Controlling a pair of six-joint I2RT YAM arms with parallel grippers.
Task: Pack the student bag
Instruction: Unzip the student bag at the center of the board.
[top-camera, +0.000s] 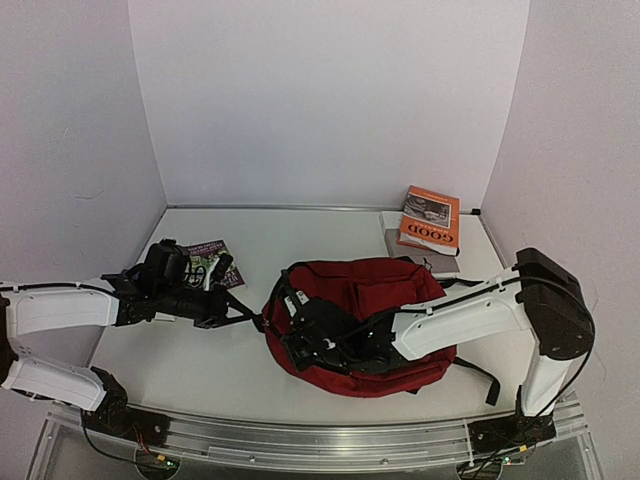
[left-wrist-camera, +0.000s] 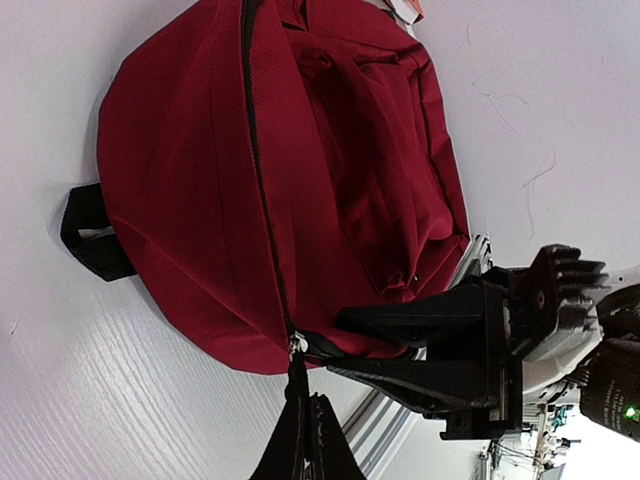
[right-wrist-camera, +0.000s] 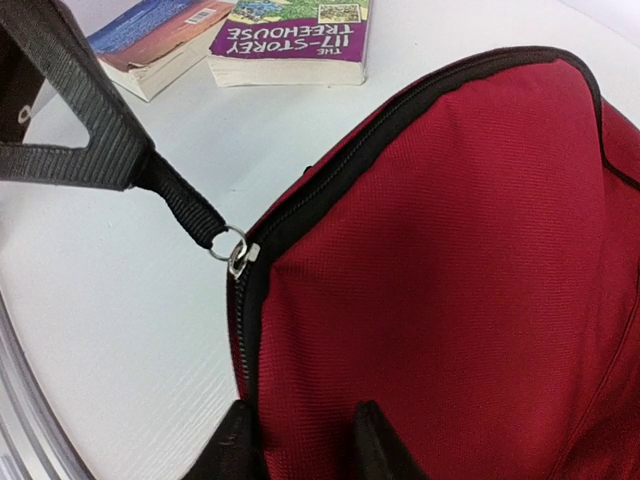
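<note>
1. the student bag (top-camera: 385, 290) lies flat on the tabletop (top-camera: 200, 370), a little right of the middle and towards the near edge.
2. the left gripper (left-wrist-camera: 308, 445) has its jaws clenched on the black zipper pull strap (right-wrist-camera: 175, 190), which runs taut to the left from the zipper slider (right-wrist-camera: 240, 258).
3. the right gripper (right-wrist-camera: 305, 445) has its jaws pinched on the red fabric of the bag just beside the slider, bracing it.
4. progress looks early. the zip line in the left wrist view reads as closed along its length, and no book shows inside the bag.
5. left to do, as i judge it: run the zip open, load the books, then close it.
6. the purple treehouse book (right-wrist-camera: 290, 40) and a blue-and-orange book (right-wrist-camera: 150, 40) touching it lie at the far left, partly under the left arm.
7. the orange book (top-camera: 430, 220) rests on a pale book (top-camera: 425, 262) at the far right, near the side wall.
8. there is bare tabletop to the near left of the bag and in the far middle between the book piles.
9. the bag's near rim sits near the metal rail (top-camera: 300, 445), and a loose shoulder strap (top-camera: 480, 375) trails at the near right, so room there is tight.
</note>
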